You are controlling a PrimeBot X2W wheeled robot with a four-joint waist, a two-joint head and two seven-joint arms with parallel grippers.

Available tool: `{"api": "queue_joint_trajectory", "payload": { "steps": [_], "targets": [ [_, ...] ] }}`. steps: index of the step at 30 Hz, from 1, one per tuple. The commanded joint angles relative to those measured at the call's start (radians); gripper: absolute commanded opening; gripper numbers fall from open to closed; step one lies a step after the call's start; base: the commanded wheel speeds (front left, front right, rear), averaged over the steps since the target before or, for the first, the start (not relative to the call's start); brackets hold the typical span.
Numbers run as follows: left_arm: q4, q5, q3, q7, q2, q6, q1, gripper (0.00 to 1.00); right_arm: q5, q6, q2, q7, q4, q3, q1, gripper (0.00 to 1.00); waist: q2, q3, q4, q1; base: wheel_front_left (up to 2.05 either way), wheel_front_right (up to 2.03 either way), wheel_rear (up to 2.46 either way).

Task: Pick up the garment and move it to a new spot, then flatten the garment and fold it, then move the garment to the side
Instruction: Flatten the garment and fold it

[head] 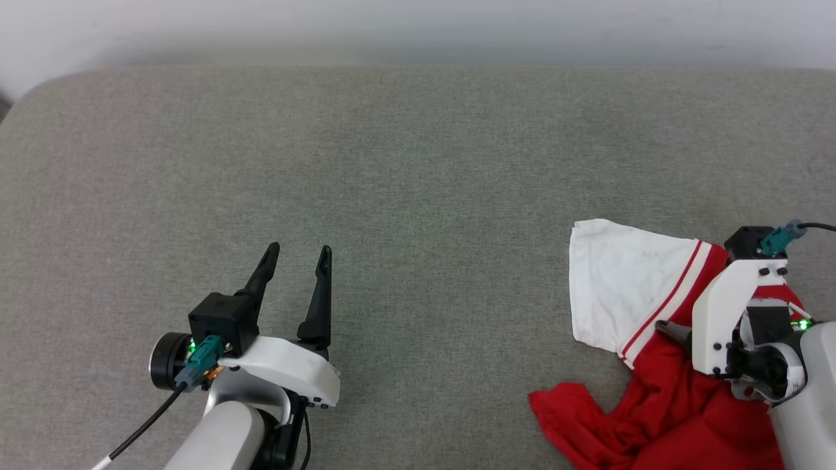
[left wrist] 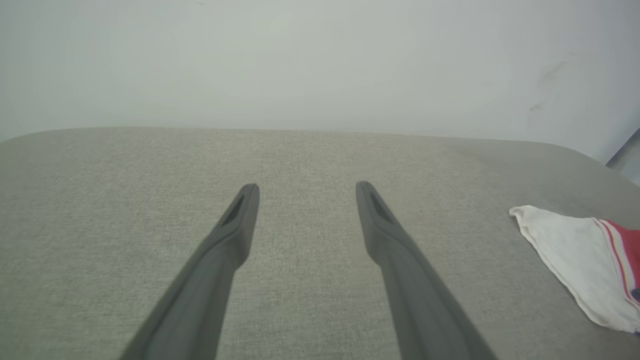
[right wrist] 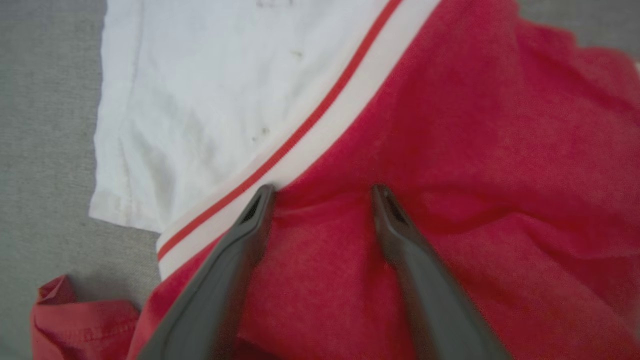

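**Fingers spread on both grippers; garment bunched at lower right**

Head view: left gripper (head: 299, 251) sits at lower left, its two dark fingers spread and pointing up the frame with nothing between them, over bare grey fabric surface (head: 392, 163). The garment (head: 643, 391) lies crumpled at lower right, with its white sleeve (head: 614, 287) laid out flat towards centre and the red body bunched below it. Right gripper (head: 676, 331) is over the red cloth; one finger shows beside the white wrist housing (head: 718, 313).

Left wrist view: fingers (left wrist: 235, 225) apart, empty. Garment (left wrist: 575, 260) at right edge, well apart from them.

Right wrist view: fingers (right wrist: 250, 225) spread over the red cloth (right wrist: 450, 150), one tip at the striped seam trim (right wrist: 300, 145). Nothing pinched; contact with the cloth cannot be told.
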Motion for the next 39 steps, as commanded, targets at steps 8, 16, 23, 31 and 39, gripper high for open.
{"api": "queue_joint_trajectory", "payload": {
  "steps": [8, 16, 23, 31, 39],
  "targets": [
    [0.029, -0.005, -0.002, -0.019, -0.007, -0.002, -0.014, 1.0, 0.055, 0.0, 0.014, -0.012, 0.109, 0.075, -0.049, 0.0, 0.0, 0.004, 0.02, -0.0001, 0.0, 0.0, 0.0],
    [0.042, -0.011, -0.004, -0.023, -0.006, -0.002, 0.0, 1.0, 0.123, 0.0, 0.029, -0.181, 0.022, 0.197, -0.138, 0.0, 0.0, -0.03, 0.017, -0.0001, 0.0, 0.0, 0.0],
    [0.048, -0.015, -0.012, -0.023, -0.012, -0.003, 0.003, 1.0, 0.23, 0.0, 0.08, -0.295, -0.086, 0.373, -0.184, 0.0, 0.0, -0.048, 0.034, -0.0001, 0.0, 0.0, 0.0],
    [0.054, -0.026, -0.018, -0.026, -0.022, -0.001, 0.01, 1.0, 0.338, 0.0, 0.052, -0.279, -0.093, 0.502, -0.105, 0.0, 0.0, -0.047, 0.059, -0.0001, 0.0, 0.0, 0.0],
    [0.068, -0.033, -0.019, -0.036, -0.026, -0.002, 0.01, 1.0, 0.33, 0.0, 0.05, -0.42, 0.012, 0.513, -0.05, 1.0, 0.0, -0.04, 0.06, -0.0001, 0.0, 0.0, 0.0]
  ]
}}
